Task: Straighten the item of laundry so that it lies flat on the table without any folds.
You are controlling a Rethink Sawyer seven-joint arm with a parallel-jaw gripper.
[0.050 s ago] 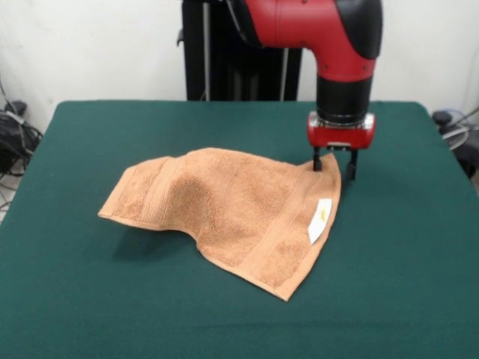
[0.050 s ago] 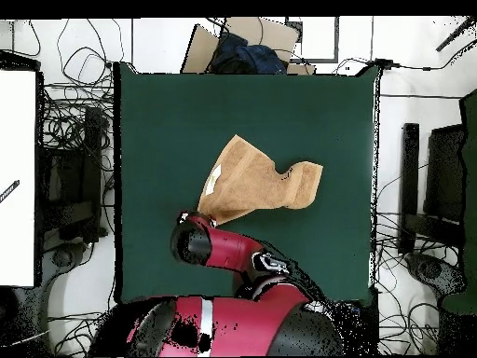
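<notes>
The item of laundry (image 1: 224,206), an orange-tan terry towel, lies humped and uneven on the green table (image 1: 404,292), with a white label (image 1: 320,219) near its right edge. Its left part casts a shadow as if raised off the cloth. My gripper (image 1: 334,167) stands at the towel's far right corner, and that corner rises between the spread fingers (image 1: 352,169). The jaws are wide apart, so the gripper is open. From overhead, the towel (image 2: 265,179) sits mid-table (image 2: 158,121), and the arm's wrist (image 2: 193,240) covers the gripper at the towel's lower left corner.
Green tabletop surrounds the towel on all sides in both views. Cables, black equipment and a cardboard box (image 2: 244,39) lie on the floor beyond the table's edges. The arm's red links (image 2: 238,252) reach over the table's near side in the overhead view.
</notes>
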